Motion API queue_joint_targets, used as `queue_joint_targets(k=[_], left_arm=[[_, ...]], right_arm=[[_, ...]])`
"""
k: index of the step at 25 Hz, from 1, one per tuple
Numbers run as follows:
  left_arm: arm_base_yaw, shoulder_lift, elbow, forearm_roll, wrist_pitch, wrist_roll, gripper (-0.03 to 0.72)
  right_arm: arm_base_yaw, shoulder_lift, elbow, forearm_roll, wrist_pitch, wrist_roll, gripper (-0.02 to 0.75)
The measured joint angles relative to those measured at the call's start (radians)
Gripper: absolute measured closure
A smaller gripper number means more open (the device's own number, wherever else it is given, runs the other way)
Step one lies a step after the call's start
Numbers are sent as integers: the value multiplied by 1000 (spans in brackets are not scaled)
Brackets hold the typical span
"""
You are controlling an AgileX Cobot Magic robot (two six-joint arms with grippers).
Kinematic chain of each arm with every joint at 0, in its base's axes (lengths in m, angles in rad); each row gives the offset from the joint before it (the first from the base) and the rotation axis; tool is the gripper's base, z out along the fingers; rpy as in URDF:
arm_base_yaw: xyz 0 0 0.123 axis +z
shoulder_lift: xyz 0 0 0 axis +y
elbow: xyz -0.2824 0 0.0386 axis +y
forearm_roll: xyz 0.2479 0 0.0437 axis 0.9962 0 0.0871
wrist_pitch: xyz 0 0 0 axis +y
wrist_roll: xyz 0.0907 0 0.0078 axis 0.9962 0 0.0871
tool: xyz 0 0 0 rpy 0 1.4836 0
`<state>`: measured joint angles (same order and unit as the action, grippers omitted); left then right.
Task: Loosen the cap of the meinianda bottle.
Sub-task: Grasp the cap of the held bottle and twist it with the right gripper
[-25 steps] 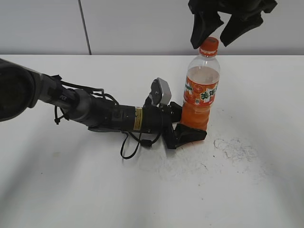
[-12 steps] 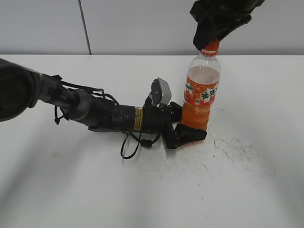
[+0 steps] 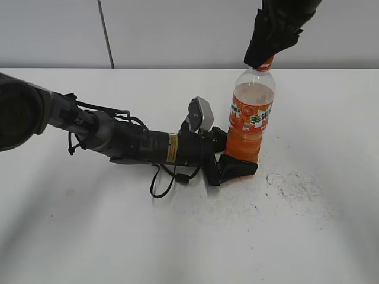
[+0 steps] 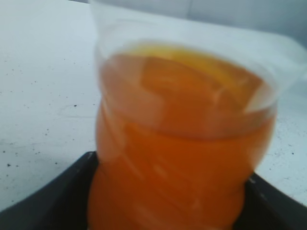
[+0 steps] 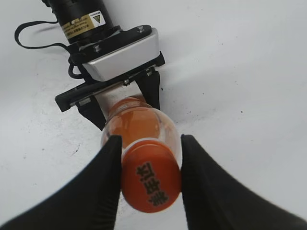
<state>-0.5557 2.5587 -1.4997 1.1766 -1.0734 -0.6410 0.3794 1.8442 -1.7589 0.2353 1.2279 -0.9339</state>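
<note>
The meinianda bottle (image 3: 250, 115) stands upright on the white table, with orange drink and an orange label. My left gripper (image 3: 235, 158) lies low on the table and is shut on the bottle's base. In the left wrist view the bottle (image 4: 182, 139) fills the frame between the black jaws (image 4: 168, 211). My right gripper (image 3: 262, 54) comes down from above and is shut on the orange cap (image 3: 267, 63), which it mostly hides. In the right wrist view both black fingers (image 5: 149, 172) press the sides of the cap (image 5: 150, 176), above the bottle's shoulder (image 5: 139, 125).
The left arm (image 3: 118, 142) with its loose cable stretches across the table from the left. A scuffed patch (image 3: 290, 183) marks the table to the right of the bottle. A grey wall (image 3: 177, 29) rises behind the table's far edge.
My right gripper, open around the cap a second ago, has turned and closed on it. The left gripper and the bottle have not moved.
</note>
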Motion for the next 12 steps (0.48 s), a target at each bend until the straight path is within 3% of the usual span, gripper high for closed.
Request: queue_joint_targets(k=[12], left_arm=[[0, 0, -1, 5, 0, 2, 123]], right_arm=[[0, -9, 3, 0, 7, -87, 465]])
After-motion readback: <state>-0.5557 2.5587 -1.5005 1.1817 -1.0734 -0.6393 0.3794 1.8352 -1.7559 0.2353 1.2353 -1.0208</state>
